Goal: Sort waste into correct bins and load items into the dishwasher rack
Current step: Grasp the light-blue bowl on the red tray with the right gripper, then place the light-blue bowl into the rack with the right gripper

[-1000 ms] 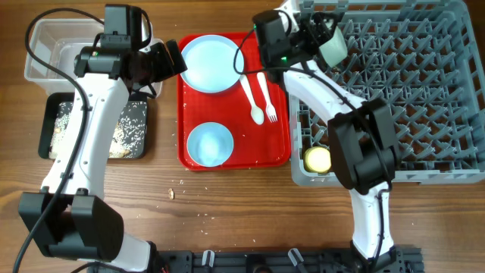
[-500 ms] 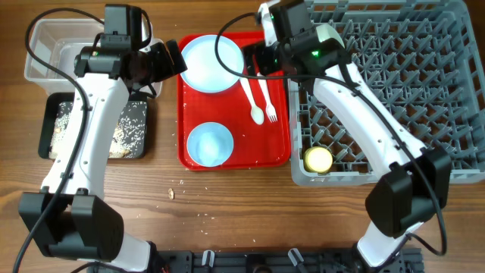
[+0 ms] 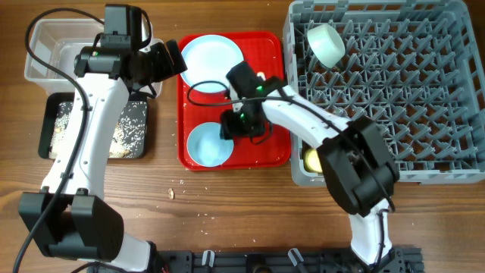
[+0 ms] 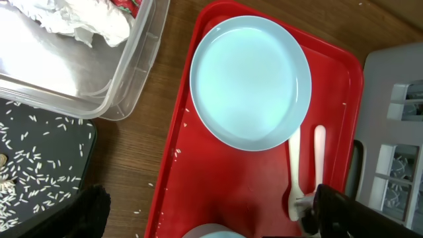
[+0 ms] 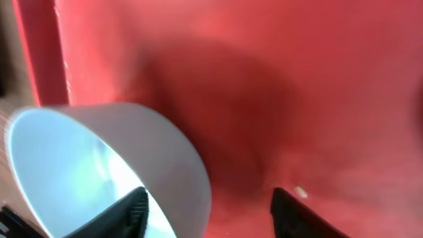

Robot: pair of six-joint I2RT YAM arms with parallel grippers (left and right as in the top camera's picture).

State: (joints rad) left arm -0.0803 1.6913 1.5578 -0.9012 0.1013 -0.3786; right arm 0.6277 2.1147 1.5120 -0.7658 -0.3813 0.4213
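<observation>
My right gripper (image 3: 231,129) is open over the near pale blue bowl (image 3: 206,145) on the red tray. In the right wrist view one finger (image 5: 135,211) is inside the bowl (image 5: 99,152) and the other is outside, over the tray, so the rim lies between them. My left gripper (image 3: 173,61) is open and empty beside the left edge of the pale blue plate (image 3: 214,62). The second bowl (image 3: 326,43) lies in the grey dishwasher rack (image 3: 424,91). The yellow cup (image 3: 315,159) sits in the rack's near left corner. The white spoon (image 4: 294,165) and fork (image 4: 319,149) lie on the tray.
The clear tub (image 3: 42,57) at the far left holds crumpled white paper (image 4: 73,20) and a bit of red wrapper. The black tray (image 3: 53,125) in front of it holds rice and scraps. The red tray (image 3: 254,155) lies between the bins and the rack. Crumbs (image 3: 171,193) lie on the table.
My right gripper let go of a bowl in the rack's far left corner, swung left and down, and now straddles the rim of the near bowl. The left arm has not moved.
</observation>
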